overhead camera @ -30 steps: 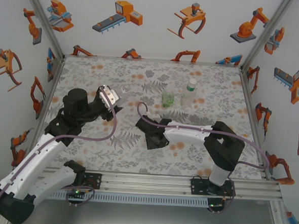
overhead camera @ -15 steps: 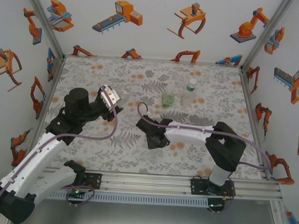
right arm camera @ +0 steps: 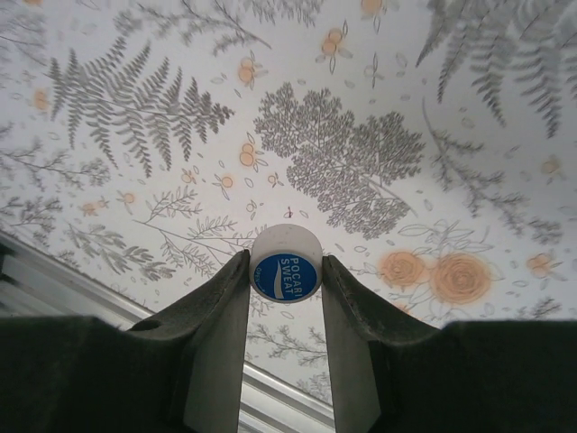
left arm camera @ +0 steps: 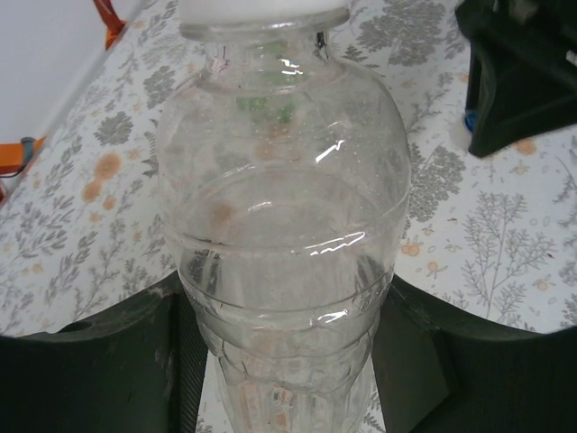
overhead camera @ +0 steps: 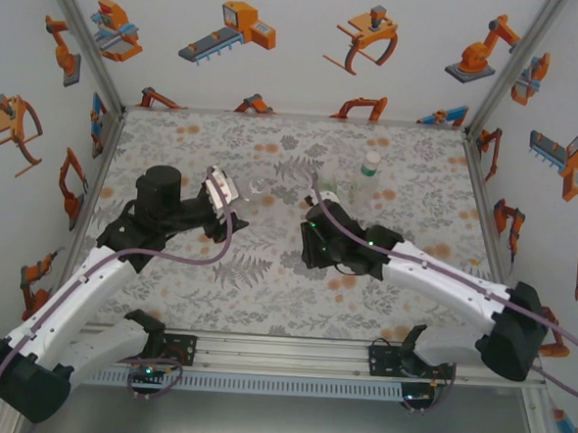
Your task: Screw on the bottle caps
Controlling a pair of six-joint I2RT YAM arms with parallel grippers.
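Right arm has lifted since a second ago, bringing the cap [right arm camera: 286, 273] near the bottle [left arm camera: 284, 207]. Cap sits pinched in the right end effector [right arm camera: 285, 263], lifted off the surface [overhead camera: 265, 294]. Left end effector [left arm camera: 284, 302] clamps the bottle's body, probably steadying it for threading. Open room lies between the arms; a labelled bottle [overhead camera: 368, 178] stands just behind the right wrist, close enough to bump

A mat [overhead camera: 266, 274] printed with grey ferns and orange flowers covers the table. White walls [overhead camera: 278, 69] carry orange robot-arm graphics. An aluminium rail [overhead camera: 290, 352] borders the near edge.
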